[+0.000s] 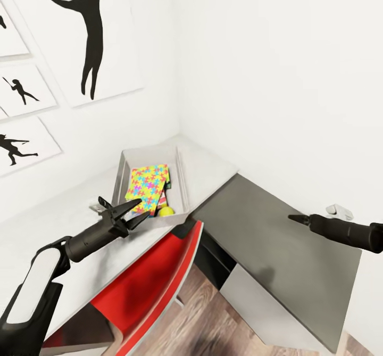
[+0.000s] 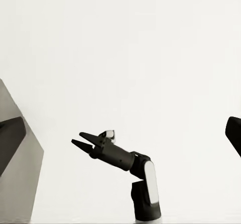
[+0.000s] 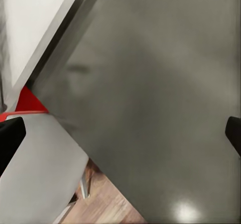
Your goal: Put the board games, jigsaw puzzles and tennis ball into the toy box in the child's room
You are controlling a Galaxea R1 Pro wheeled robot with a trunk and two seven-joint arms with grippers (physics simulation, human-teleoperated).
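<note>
The left gripper (image 1: 139, 210), jaws parted and empty, hovers at the toy box (image 1: 182, 179) rim, just beside the tennis ball (image 1: 166, 212) and jigsaw puzzle (image 1: 147, 186) inside.

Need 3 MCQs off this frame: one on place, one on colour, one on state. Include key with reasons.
1. Where is the tennis ball?
A. in the toy box
B. on the dark grey desk section
C. on the floor

2. What colour is the chair under the desk?
A. blue
B. red
C. white

3. State of the left end effector?
A. shut on the ball
B. shut on a jigsaw puzzle
C. open, empty

Key: A, the ball lies at the box's near corner beside the jigsaw puzzle; B, red seat; C, fingers spread, nothing between.
</note>
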